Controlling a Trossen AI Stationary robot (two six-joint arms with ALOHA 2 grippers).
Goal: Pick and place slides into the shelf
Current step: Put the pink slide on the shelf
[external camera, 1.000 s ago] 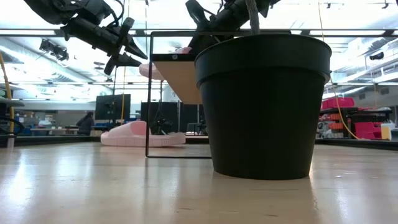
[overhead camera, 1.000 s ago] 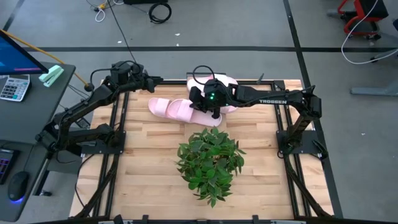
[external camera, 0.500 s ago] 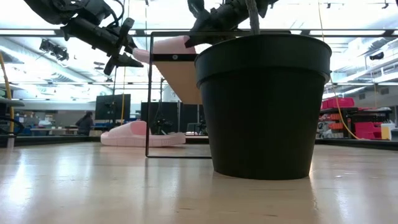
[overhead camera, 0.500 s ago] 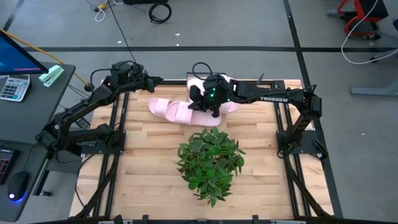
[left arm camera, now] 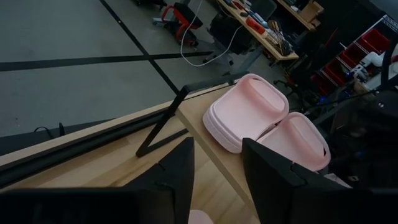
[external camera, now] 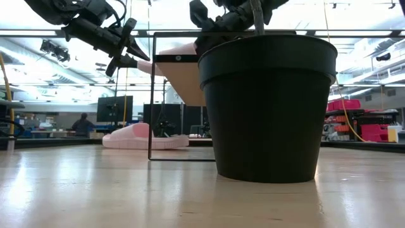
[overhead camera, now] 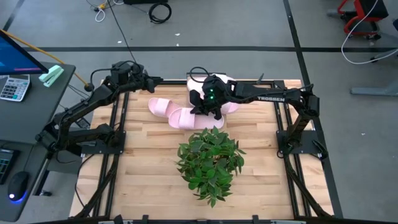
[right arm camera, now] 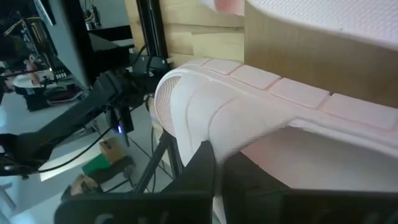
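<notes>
My right gripper [overhead camera: 206, 107] is over the far middle of the table, shut on a pale pink slide [overhead camera: 183, 117]. A second slide [overhead camera: 161, 107] lies sole-down on the table just to its left, also seen low [external camera: 142, 137]. Two more slides [left arm camera: 247, 112] [left arm camera: 300, 140] sit side by side on the light-wood shelf [left arm camera: 214, 154] at the far edge. My left gripper [overhead camera: 151, 79] hovers part open to the left of the shelf, touching nothing; its own view shows both fingers apart [left arm camera: 214, 177]. My right gripper holds the slide by the edge of its broad strap [right arm camera: 214, 124], and one dark finger [right arm camera: 200, 167] lies against it. The other finger is also in view. The slide is lifted clear of the table and tilted, level with the shelf top [external camera: 180, 52].
A leafy plant [overhead camera: 210, 163] in a big black pot [external camera: 269, 107] stands mid-table, just near of the held slide. The shelf's thin black frame [external camera: 152, 95] rises at the far edge. A desk with a calculator [overhead camera: 13, 87] stands left of the table.
My right gripper has shifted slightly toward the table's near side, carrying the slide with it. The slide is still off the table, and from above its outline is now slightly nearer the near side. The left arm has kept still.
</notes>
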